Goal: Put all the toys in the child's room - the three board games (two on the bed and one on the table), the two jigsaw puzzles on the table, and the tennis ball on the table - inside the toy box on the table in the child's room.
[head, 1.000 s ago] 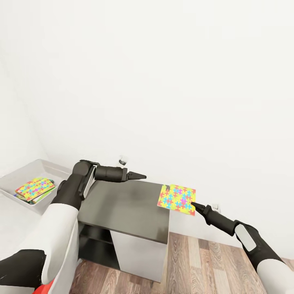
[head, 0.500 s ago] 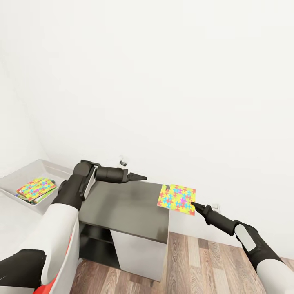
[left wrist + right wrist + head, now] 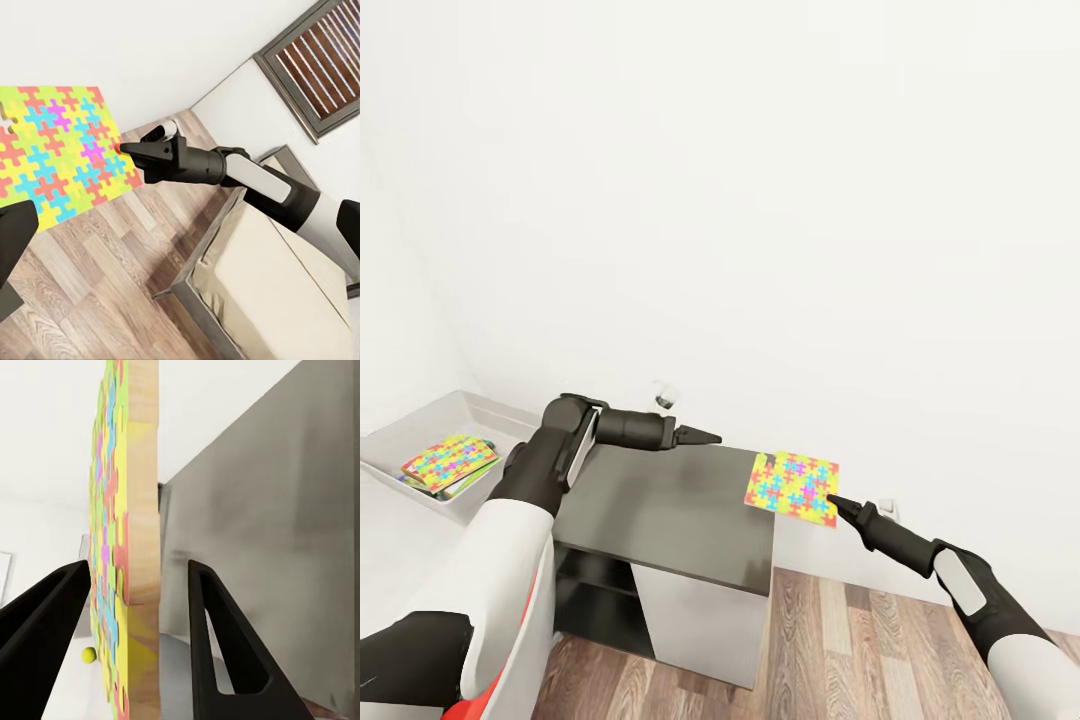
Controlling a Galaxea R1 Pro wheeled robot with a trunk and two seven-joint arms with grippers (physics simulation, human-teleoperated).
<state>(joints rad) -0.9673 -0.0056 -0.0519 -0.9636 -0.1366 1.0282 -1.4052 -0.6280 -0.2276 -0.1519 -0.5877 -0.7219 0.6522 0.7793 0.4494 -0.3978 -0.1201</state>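
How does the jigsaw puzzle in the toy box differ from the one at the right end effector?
The puzzle in the toy box lies flat inside the toy box; the held puzzle is raised in the air, gripped at one edge by the right end effector. Both show the same multicoloured pieces.

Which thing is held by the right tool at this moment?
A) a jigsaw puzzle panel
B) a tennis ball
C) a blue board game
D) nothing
A: the right tool grips one edge of the jigsaw puzzle, holding it above the edge of the dark cabinet top.
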